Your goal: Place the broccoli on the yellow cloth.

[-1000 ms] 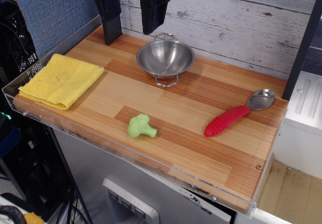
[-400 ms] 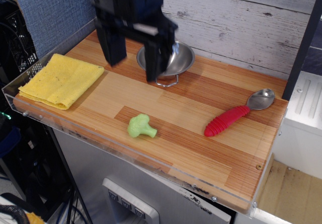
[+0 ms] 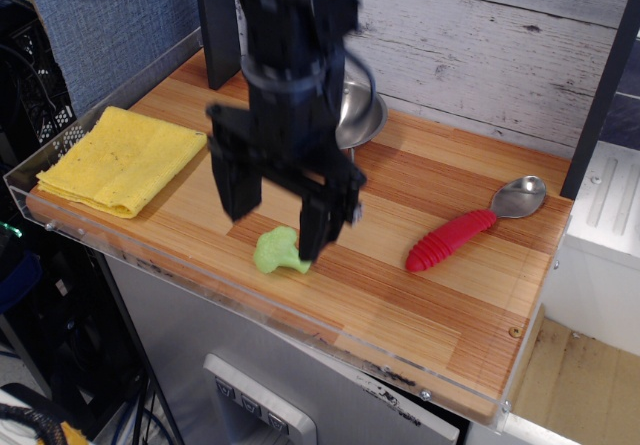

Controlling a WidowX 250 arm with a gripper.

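Observation:
The small light-green broccoli (image 3: 279,252) lies on the wooden board near its front edge. My black gripper (image 3: 277,215) hangs just above and behind it, jaws open and empty, one finger (image 3: 237,187) to the broccoli's left and one finger (image 3: 320,227) at its right side. The folded yellow cloth (image 3: 122,158) lies flat at the board's left end, well left of the gripper. The arm hides much of the steel bowl (image 3: 361,115) behind it.
A spoon with a red ribbed handle (image 3: 451,239) and steel bowl end (image 3: 520,196) lies at the right. A clear plastic rim (image 3: 130,246) edges the wooden board. A white plank wall stands behind, a dark post (image 3: 603,85) at the right.
The gripper has come down and forward from above the steel bowl to just over the broccoli, staying open. The broccoli, cloth and spoon have not moved.

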